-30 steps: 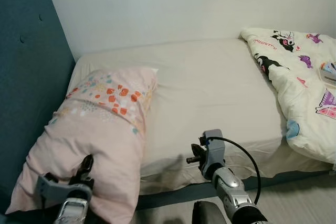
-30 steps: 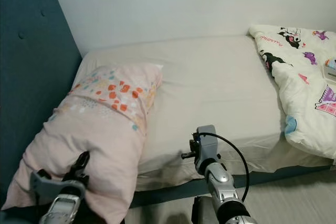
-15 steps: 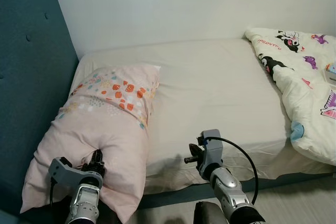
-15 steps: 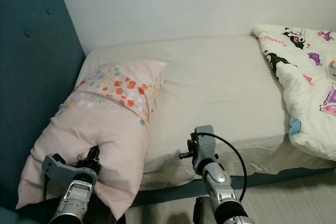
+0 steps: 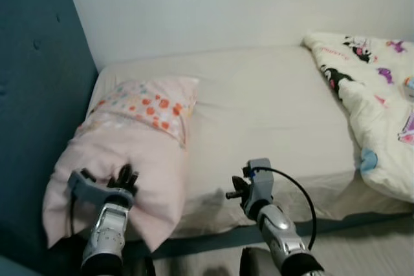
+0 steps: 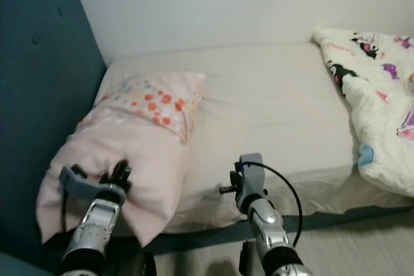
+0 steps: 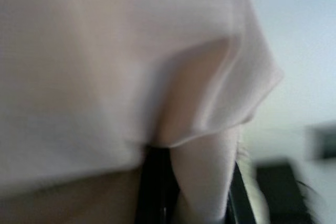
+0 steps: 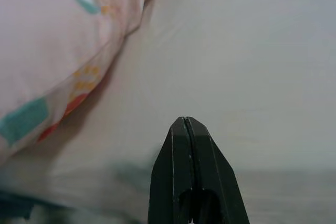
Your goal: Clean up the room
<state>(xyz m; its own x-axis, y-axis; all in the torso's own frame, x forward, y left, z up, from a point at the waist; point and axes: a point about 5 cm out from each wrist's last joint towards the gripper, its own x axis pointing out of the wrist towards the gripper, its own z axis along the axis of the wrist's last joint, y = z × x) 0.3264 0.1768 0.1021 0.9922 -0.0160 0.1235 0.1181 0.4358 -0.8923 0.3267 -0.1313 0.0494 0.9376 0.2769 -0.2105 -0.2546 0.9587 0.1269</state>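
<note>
The bed [image 5: 272,108] runs along the wall, its pale sheet bare across the middle, with a teal headboard [image 5: 32,95] on the robot's left. A cartoon-print duvet [image 5: 375,108] lies bunched at the right end, well apart from both arms. The pink pillow [image 5: 129,140] lies at the headboard end, its long axis running from the wall toward the robot, and its near end hangs over the mattress edge. The left gripper [image 5: 124,178] is at that near end, its jaws closed on a fold of the pillow; the left wrist view shows fabric pinched between the black fingers [image 7: 152,192]. The right gripper [image 8: 192,129] hovers over the bare sheet just beside the pillow's flank, jaws pressed together and empty. The pillow lies to the right gripper's left, so the left arm is the nearer and already has it; straightening it probably means pushing along its long axis toward the wall.
</note>
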